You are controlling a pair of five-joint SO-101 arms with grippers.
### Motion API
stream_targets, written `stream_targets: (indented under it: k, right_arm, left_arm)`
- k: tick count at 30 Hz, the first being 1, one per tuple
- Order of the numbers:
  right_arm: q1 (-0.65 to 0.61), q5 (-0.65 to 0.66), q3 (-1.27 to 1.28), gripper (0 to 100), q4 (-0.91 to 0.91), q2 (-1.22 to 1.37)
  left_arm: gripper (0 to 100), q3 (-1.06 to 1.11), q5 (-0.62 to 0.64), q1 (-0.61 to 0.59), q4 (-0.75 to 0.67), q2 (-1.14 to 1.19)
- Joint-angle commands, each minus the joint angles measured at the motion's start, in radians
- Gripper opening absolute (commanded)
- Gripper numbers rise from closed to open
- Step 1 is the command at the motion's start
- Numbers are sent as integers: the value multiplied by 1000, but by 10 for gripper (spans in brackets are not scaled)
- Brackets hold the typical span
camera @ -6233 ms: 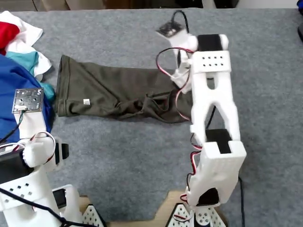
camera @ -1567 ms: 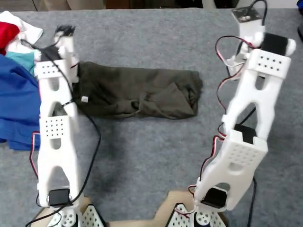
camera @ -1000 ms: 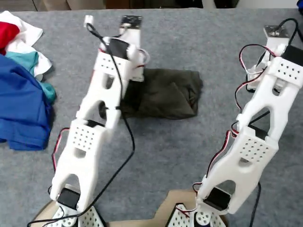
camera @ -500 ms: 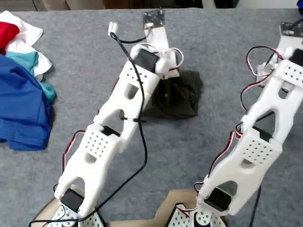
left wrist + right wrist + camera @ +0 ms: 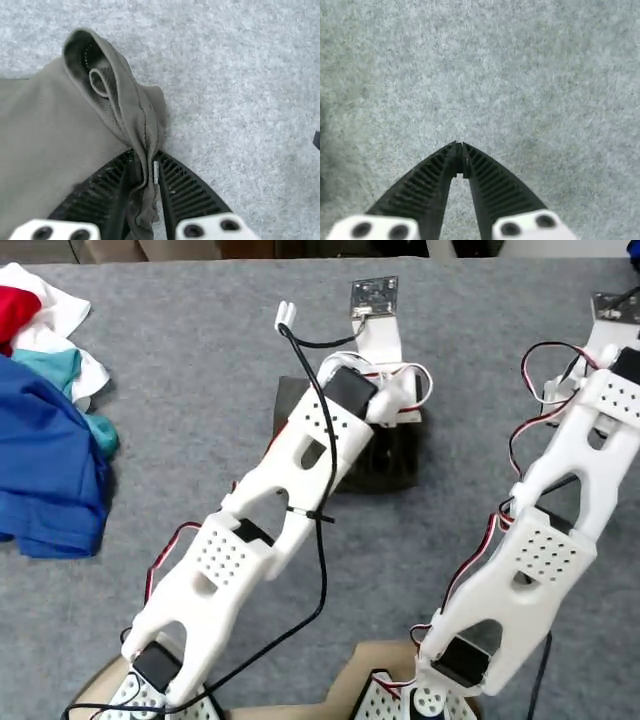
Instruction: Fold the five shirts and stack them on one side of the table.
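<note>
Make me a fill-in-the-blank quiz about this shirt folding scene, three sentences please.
1. The olive shirt is clamped in the ___ claw.
2. The right claw is ___, holding nothing, above the grey table.
3. The heap at the table's edge holds red, white, teal and ___ shirts.
Missing words: left; shut; blue.

The table (image 5: 150, 330) has a grey, rough, matt cover like felt. The shirt (image 5: 55, 135) is soft, matt olive knit cloth with a stitched hem. The pile (image 5: 45, 440) at the upper left of the high view is matt cloth too. The arms (image 5: 230, 565) are smooth white plastic, partly perforated. The left gripper (image 5: 145, 170) and right gripper (image 5: 460, 152) are ribbed, matt black plastic. The wires (image 5: 322, 540) look glossy. The base (image 5: 340, 685) at the bottom edge is bare wood.
</note>
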Motion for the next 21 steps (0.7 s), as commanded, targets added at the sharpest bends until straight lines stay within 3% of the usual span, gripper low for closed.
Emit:
stream_targets:
  k: [1,3,7,14,21]
  right_arm:
    - [19,-3,-61,9,-8,2]
    - [19,-3,-61,9,-8,5]
    - [19,-3,-61,9,-9,5]
    - [19,-3,-56,9,-14,5]
    - [8,-3,-54,9,2,5]
  left_arm:
    - [22,-5,8,17,-46,-42]
    - [57,-9,8,17,-58,-19]
    - [226,-12,57,34,-34,-7]
    - [240,-15,77,54,-15,-8]
    - [230,-35,83,-78,48,-10]
